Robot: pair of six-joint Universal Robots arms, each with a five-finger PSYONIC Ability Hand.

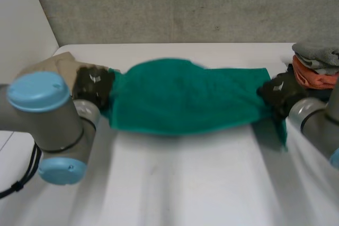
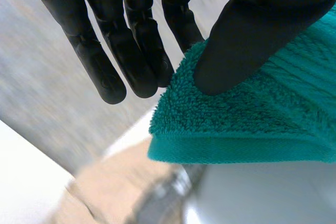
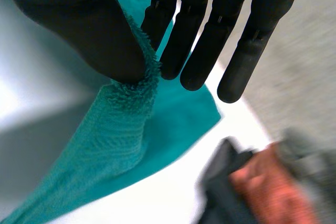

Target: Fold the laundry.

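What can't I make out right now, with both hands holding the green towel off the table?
1. Head view: the part of the table behind the green towel is hidden by the towel.
2. Head view: the clothes stack is cut off by the picture's edge, and in the right wrist view it is blurred, so its pieces can't be counted.
3. Head view: the tan thing is partly covered by the left hand and the left arm, so I can't tell what it is.

The towel (image 1: 185, 96) hangs between the left hand (image 1: 94, 84) and the right hand (image 1: 278, 92) above the worktop (image 1: 185, 183); a clothes stack (image 1: 318, 64) lies just behind the right hand.
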